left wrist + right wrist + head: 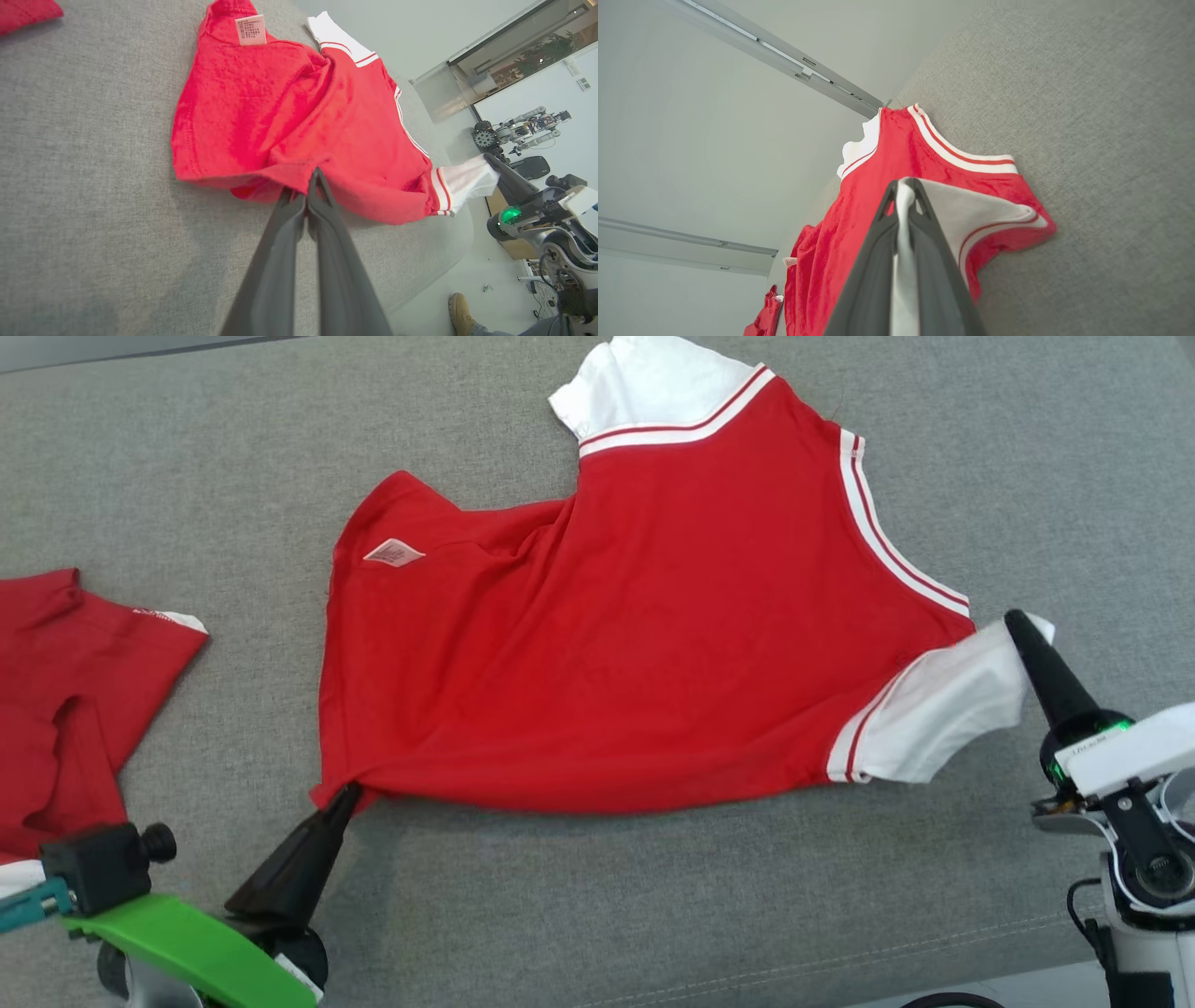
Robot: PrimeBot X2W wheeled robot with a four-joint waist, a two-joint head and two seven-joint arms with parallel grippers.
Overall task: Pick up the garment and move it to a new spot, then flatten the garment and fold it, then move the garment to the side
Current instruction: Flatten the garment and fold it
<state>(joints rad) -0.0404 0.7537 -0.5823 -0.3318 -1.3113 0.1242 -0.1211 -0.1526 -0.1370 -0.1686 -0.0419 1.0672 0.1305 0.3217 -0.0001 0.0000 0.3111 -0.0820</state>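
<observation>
We note a grey cushion (187,448) under everything. The garment (635,644), red with white sleeves, lies spread mid-cushion, its far hem corner bunched. A second red garment (56,709) sits well apart at left. Our left gripper (347,795) pinches the near hem corner and our right gripper (1018,623) the near white sleeve. We judge an uneven pull could slip either thin pinch or deepen the bunching.
</observation>
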